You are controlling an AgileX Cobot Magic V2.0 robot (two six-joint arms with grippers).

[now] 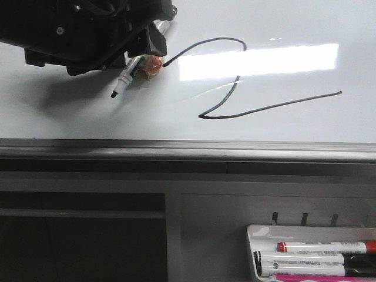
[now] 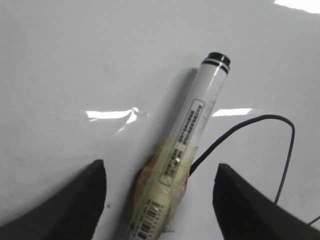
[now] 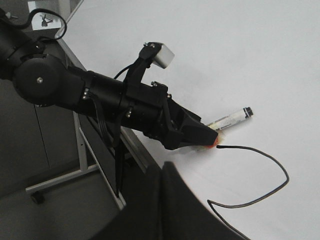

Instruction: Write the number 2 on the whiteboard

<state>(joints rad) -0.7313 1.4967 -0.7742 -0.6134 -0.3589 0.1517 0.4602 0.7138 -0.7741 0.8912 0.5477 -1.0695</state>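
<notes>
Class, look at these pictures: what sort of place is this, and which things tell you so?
Probably a robot lab or test room: a whiteboard with a drawn 2, a tray of markers below, and a robot arm over it.

A white tray [image 1: 254, 252] holds at least four markers, among them a red-capped marker [image 1: 326, 247] farthest back, two black-capped markers [image 1: 305, 264] just beside it, nearer the tray's front

A hand-drawn number 2 [image 1: 258, 88] stands on the whiteboard [image 1: 70, 111].
</notes>
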